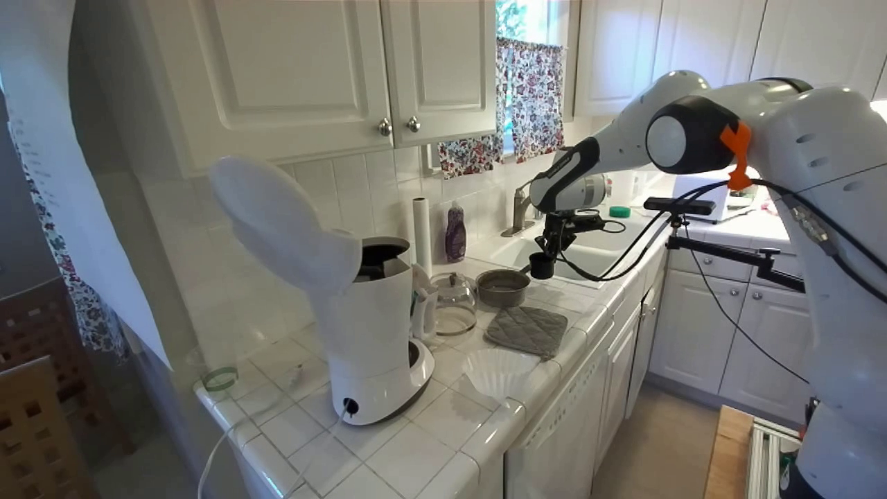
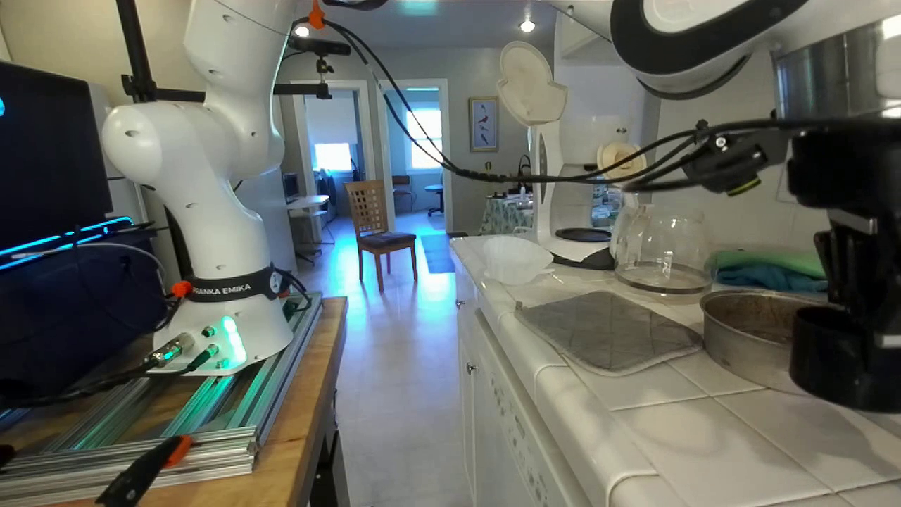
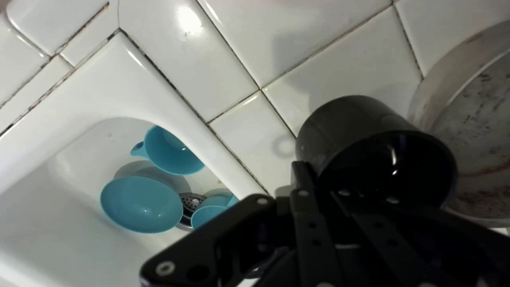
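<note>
A black cup (image 3: 370, 139) is held by the gripper (image 3: 318, 179), whose jaws are drawn narrow at the cup's side; whether the wall or a handle is pinched cannot be told. The cup is held roughly upright and, it appears, above the counter (image 2: 711, 436), between the sink (image 3: 99, 103) and a worn metal pan (image 2: 739, 352). A carrying step is judged to be in hand; for the next move, a firm grip, a level cup and clearance from the pan's rim would be called for. In the sink, three blue vessels (image 3: 141, 204) are seen around the drain (image 3: 193, 201). Just beside the pan, a grey pot holder (image 2: 612, 331) is laid flat and a glass carafe (image 2: 665, 246) is placed; farther out, a paper filter (image 1: 499, 371) and a white coffee maker (image 1: 367, 333), its lid (image 1: 270, 215) raised, are seen.
</note>
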`<state>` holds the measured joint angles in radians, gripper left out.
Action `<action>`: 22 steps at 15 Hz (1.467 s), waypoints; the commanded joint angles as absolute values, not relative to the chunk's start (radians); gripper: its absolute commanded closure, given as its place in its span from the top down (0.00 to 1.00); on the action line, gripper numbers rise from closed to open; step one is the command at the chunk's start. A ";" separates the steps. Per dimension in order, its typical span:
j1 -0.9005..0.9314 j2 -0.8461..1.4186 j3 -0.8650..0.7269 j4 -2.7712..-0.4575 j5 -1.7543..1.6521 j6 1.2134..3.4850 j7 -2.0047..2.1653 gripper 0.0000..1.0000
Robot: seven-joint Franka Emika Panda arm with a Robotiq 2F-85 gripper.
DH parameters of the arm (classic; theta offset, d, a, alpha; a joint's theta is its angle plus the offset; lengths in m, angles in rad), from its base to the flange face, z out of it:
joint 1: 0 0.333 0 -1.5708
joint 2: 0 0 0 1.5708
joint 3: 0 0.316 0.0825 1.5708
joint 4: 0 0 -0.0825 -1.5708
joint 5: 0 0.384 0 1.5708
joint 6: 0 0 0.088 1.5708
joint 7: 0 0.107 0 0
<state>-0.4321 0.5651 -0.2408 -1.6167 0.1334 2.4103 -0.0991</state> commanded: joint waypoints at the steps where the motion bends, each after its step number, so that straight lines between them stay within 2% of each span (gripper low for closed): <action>1: -0.320 0.473 -0.320 -1.696 -0.035 2.425 0.028 0.01; 14: -0.003 0.501 -0.472 -1.679 -0.684 2.412 0.480 0.01; 22: 0.027 0.497 -0.433 -1.736 -1.087 2.401 0.772 0.01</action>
<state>0.0240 0.5135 -0.4524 -1.7109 -0.9586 2.4106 0.6697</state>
